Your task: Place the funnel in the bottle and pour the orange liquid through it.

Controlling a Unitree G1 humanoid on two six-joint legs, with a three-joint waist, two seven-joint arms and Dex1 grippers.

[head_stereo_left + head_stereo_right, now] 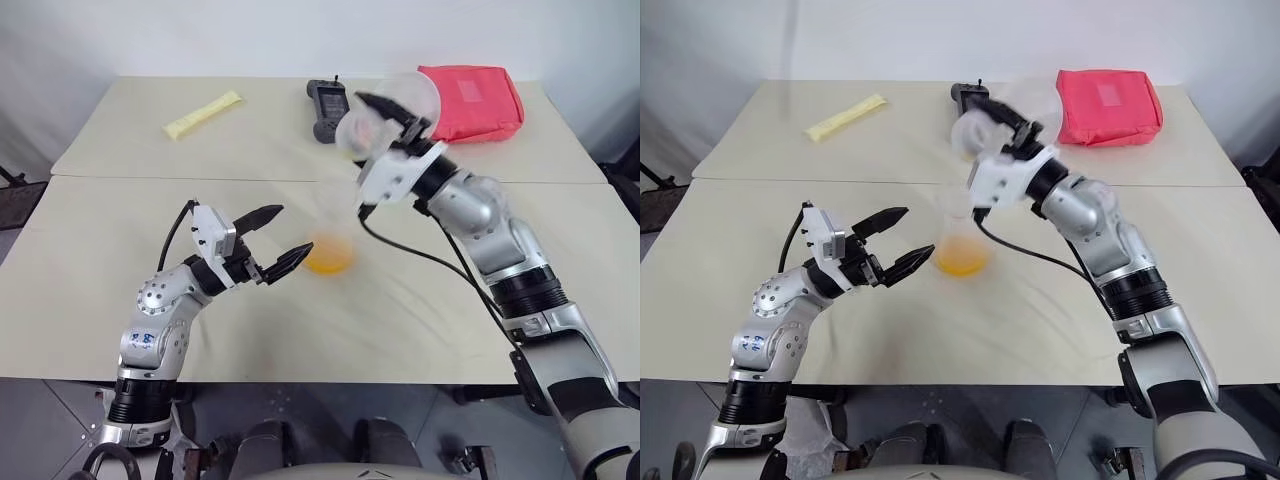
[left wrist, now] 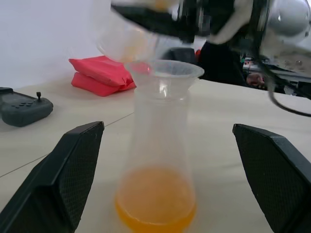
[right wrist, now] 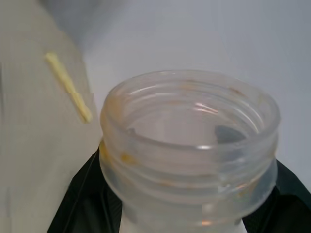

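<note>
Two cream tables (image 1: 150,330) abut before a white wall (image 1: 250,35). The bottle (image 2: 156,160) stands upright; left gripper (image 1: 272,240) gapes beside it, right gripper (image 1: 395,115) clamps a clear jar (image 3: 189,145).

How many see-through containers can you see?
2: the bottle with orange liquid stands mid-table by the left gripper; the beaker, nearly empty, is held up in the right gripper.

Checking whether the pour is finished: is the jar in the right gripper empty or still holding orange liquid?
Nearly empty: the jar shows only orange smears on its walls, while the orange liquid pools in the bottle.
</note>
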